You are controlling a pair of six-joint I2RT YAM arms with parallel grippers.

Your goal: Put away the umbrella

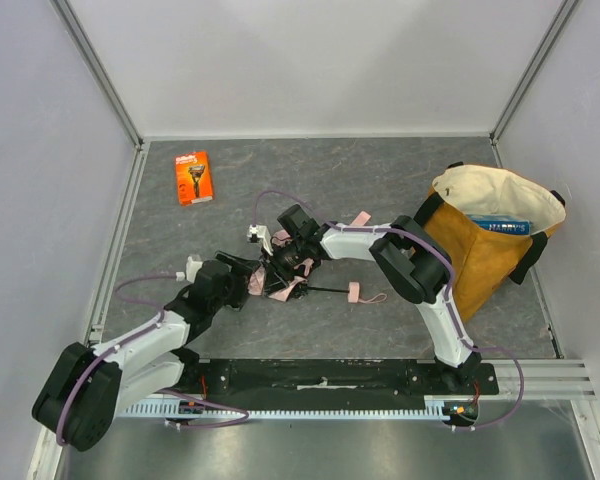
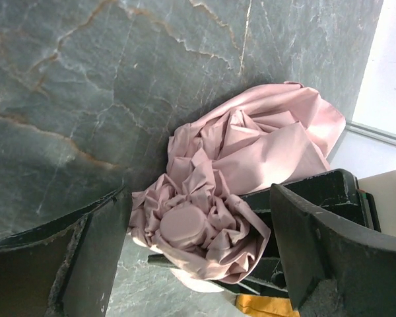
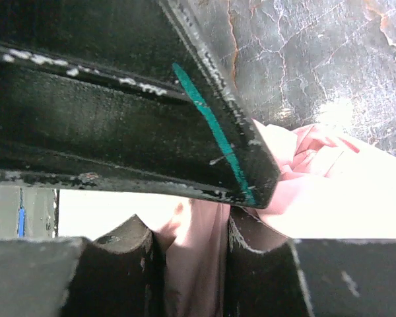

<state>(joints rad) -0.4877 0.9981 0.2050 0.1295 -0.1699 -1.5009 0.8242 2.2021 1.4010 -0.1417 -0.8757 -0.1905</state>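
Umbrella (image 2: 251, 158), compact: crumpled pale pink fabric lies on the veined grey stone-look desk (image 2: 86, 79), right gripper (image 3: 204, 211) pinching a fold, left gripper (image 2: 198, 198) spread wide either side.

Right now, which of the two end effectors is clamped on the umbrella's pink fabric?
The right end effector, pinching fabric of the umbrella between its fingers; the left end effector stands wide open around it.
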